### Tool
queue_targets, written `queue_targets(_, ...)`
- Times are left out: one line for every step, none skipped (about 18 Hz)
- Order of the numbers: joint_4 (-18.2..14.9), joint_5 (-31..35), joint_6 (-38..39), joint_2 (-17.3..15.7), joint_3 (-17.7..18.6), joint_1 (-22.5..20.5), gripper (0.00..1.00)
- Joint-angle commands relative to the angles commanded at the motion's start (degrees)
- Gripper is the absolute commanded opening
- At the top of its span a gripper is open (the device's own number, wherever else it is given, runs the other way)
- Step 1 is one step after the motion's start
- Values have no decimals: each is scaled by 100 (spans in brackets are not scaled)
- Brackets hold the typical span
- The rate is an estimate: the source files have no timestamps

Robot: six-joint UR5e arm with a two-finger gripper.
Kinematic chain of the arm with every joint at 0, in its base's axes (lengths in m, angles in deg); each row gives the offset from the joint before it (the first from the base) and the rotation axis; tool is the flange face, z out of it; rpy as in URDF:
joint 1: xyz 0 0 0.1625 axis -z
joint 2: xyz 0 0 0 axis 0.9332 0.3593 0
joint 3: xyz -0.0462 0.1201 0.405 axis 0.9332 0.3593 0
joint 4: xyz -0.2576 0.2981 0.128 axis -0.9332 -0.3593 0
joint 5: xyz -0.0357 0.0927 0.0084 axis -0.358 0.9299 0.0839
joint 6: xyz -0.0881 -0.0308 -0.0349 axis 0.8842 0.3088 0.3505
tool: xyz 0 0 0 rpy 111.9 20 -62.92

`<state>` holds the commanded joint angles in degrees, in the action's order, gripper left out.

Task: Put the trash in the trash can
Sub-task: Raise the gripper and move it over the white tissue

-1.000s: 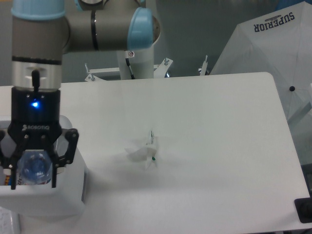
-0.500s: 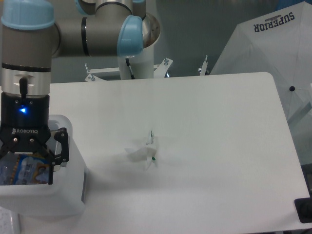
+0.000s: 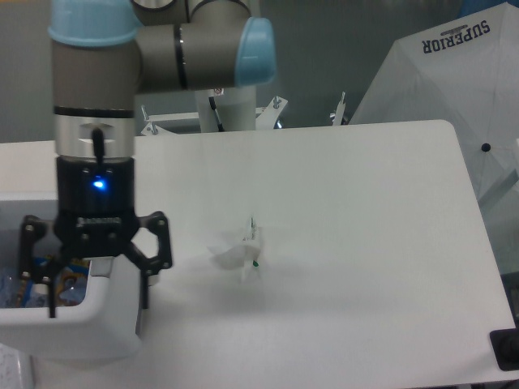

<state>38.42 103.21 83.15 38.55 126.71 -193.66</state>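
Observation:
My gripper [image 3: 97, 306] hangs open over the right-hand rim of the white trash can [image 3: 89, 336] at the table's front left, with nothing between its fingers. Inside the can, a clear bluish piece that looks like the crushed bottle [image 3: 11, 288] shows at the far left, mostly hidden by the rim and the gripper. The small crumpled clear-white wrapper [image 3: 242, 254] with a green speck lies on the white table, well to the right of the gripper.
Something colourful, blue and orange [image 3: 71, 279], shows inside the can behind the left finger. A white umbrella [image 3: 454, 89] stands past the table's right edge. The arm's base [image 3: 231, 105] rises behind the far edge. A dark object [image 3: 506, 348] sits at the front right corner.
The gripper was shut on the bottle over the can a second ago. It has since opened, dropped the bottle in, and shifted right towards the can's right rim.

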Motion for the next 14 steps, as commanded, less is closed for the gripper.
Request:
queue_targets(-9,61,-246,0,70,-18,100)
queue_targets(0,166,-527,0,184,-62,100)
queue_targets(0,211,-747,0,298,-106,100)
queue_targets(-9,220,-897,-9,386,-132,100)
queue_targets(-9,220,-1029,-35,483,-150,100)
queue_targets(-9,220,-1161,-79,579,-237,100)
queue_targets(-9,220,-1310,-105,676,-316,100)
queue_targets(-9,220,-1382,-149,782,-387,100)
queue_targets(0,220,-1434,-176,878,-448,100)
queue_targets(0,220,-1487,-202,975,-484,100)
queue_targets(0,220,-1575,-228,1072,-554,99)
queue_targets(0,211,-1715,-289,1194,-667,99)
queue_targets(0,211,-1916,-342,1344,-747,99)
queue_targets(9,203,-2214,-404,1493,-800,99)
